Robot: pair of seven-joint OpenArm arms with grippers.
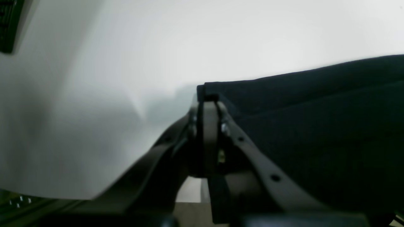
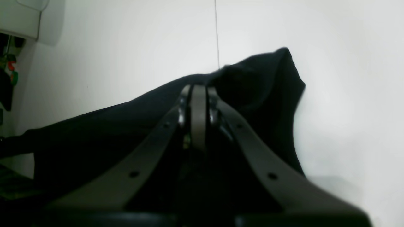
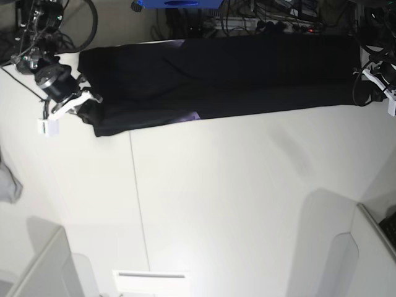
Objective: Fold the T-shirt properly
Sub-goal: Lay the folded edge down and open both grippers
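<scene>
Black T-shirt (image 3: pixel 216 74): stretched as long band across top of base view, on white bench (image 3: pixel 235 198); sliver of purple print shows at lower fold. We log right tool (image 2: pixel 199 90) clenched on shirt edge at upper left of base view; left tool (image 1: pixel 208 101) clenched on shirt corner at upper right. Grey cloth (image 3: pixel 7 182) at left edge, well apart.

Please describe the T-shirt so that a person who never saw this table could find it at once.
Look at the white table and go to its far edge in the base view. There the T-shirt lies stretched as a long black band from one side to the other, with the left gripper and the right gripper shut on its two ends. A small purple patch shows at its near edge.
</scene>
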